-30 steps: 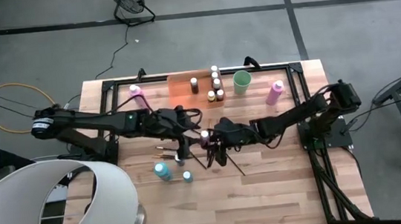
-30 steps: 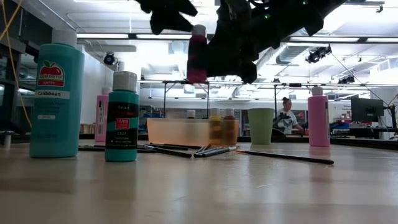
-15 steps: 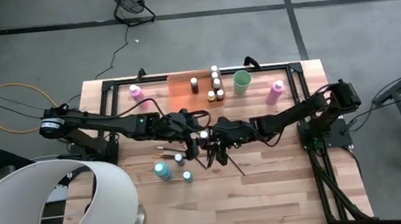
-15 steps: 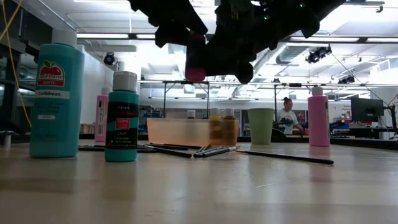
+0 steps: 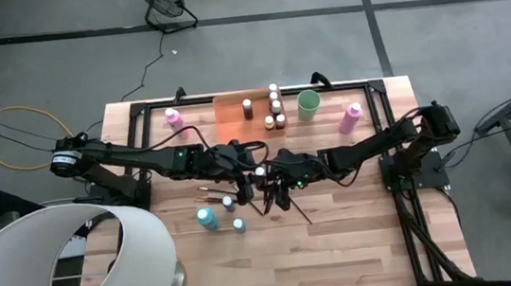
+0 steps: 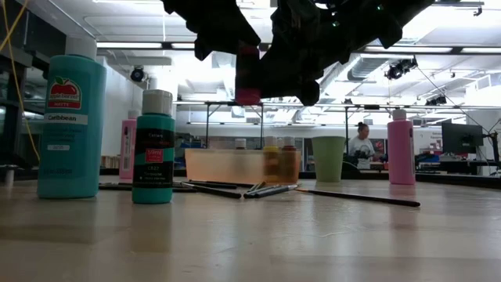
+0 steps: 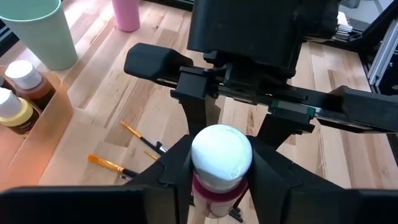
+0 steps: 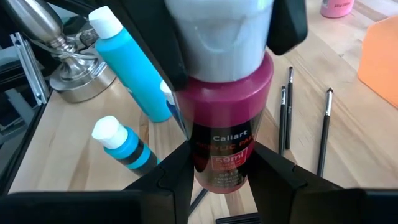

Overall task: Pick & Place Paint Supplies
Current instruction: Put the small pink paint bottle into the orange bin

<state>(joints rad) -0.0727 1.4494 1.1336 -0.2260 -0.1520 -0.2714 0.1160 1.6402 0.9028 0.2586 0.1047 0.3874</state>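
Magenta bottle (image 8: 227, 134): white cap (image 7: 221, 154), held upright in mid-air above the middle of the surface (image 5: 343, 248), gripped by both arms at once.
Right gripper (image 8: 221, 180): fingers (image 8: 177, 171) clamped on the lower body of the magenta bottle, one on each side of the label.
Left gripper (image 7: 221, 180): fingers (image 7: 177, 165) pressed against the neck just under the white cap, grasping the same bottle from the opposite side.
Meeting point: seen from above, both grippers joined over the surface's middle, left arm (image 5: 143, 158) reaching in from the left, right arm (image 5: 379, 144) from the right.
Brushes (image 5: 286, 206): several thin dark ones lying flat on the surface under and just near of the grippers; two with orange tips (image 7: 109, 165) also lying flat.
Teal bottles: large one (image 6: 70, 125) and small one (image 6: 153, 147) standing upright, near-left of the grippers.
Orange tray (image 5: 234, 117): at the far edge, small brown and yellow bottles (image 5: 274, 108) upright along its right side.
Green cup (image 5: 308, 105): upright, just right of the tray.
Pink bottles: one (image 5: 351, 118) standing right of the cup, another (image 5: 173, 116) standing left of the tray.
Background: a person (image 6: 362, 145) seated far off in the room.
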